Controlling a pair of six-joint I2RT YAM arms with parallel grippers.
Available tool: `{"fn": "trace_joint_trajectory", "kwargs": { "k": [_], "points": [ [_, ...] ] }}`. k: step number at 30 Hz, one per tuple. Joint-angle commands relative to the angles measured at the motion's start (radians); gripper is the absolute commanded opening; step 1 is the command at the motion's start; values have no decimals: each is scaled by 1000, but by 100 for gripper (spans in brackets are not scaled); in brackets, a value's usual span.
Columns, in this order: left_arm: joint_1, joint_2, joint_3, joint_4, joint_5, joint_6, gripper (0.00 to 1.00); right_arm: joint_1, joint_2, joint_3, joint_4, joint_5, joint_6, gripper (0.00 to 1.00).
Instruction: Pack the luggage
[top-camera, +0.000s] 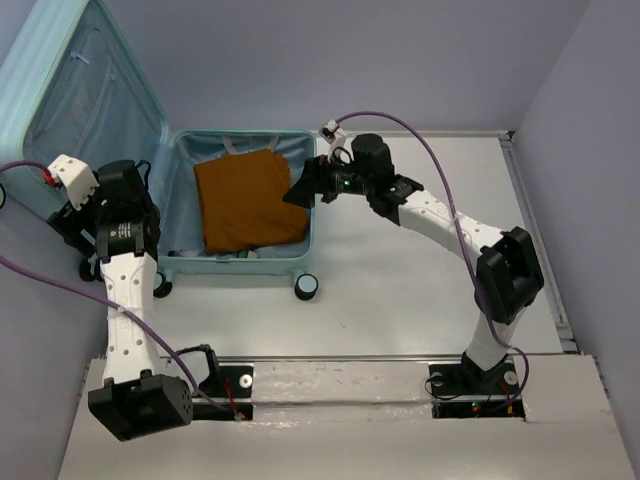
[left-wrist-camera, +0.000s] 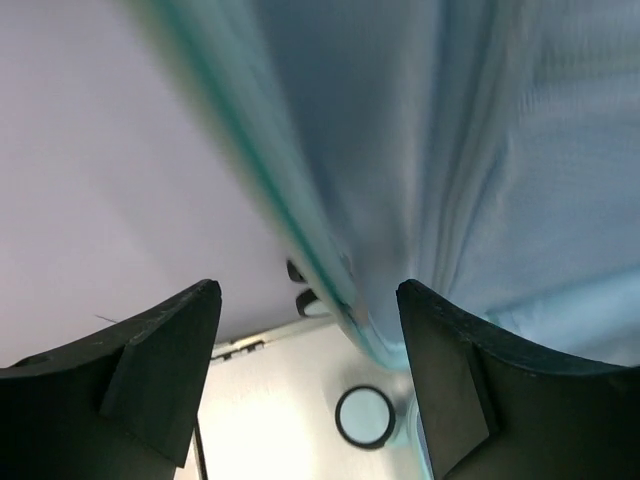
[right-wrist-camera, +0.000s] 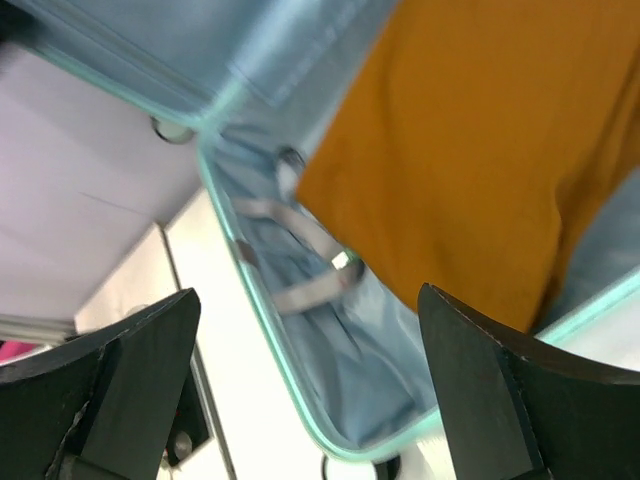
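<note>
Straddling the blurred lid edge of the luggage (left-wrist-camera: 480, 150), left fingers (left-wrist-camera: 150, 370) stand apart; right fingers (right-wrist-camera: 500, 400) likewise.

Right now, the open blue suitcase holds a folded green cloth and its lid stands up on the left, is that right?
Not quite. The folded cloth in the suitcase is burnt orange, not green; the top external view shows it. The suitcase is open, and its lid does stand up on the left.
</note>
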Motion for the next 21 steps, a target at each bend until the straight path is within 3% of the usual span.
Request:
{"fn": "trace_joint_trajectory", "kwargs": {
  "k": [1,7,8,12,17,20,21],
  "points": [
    [10,-10,120,-13,-145,-53,81,-9,5,-57,-8,32,-68,95],
    [-14,8,164,16,-145,7,74,-18,46,-88,1,54,-83,96],
    [-17,14,170,25,-151,13,64,-18,57,-91,6,55,-82,96],
    [-25,43,204,42,-186,36,47,-29,94,-94,21,83,-68,95],
    [-25,86,241,57,-197,41,43,-38,131,-116,12,262,-28,92],
    [-24,111,278,57,-185,39,34,-38,163,-102,-26,278,-43,91],
    [-24,123,285,57,-183,39,23,-38,172,-87,-35,276,-51,88]
  ]
}}
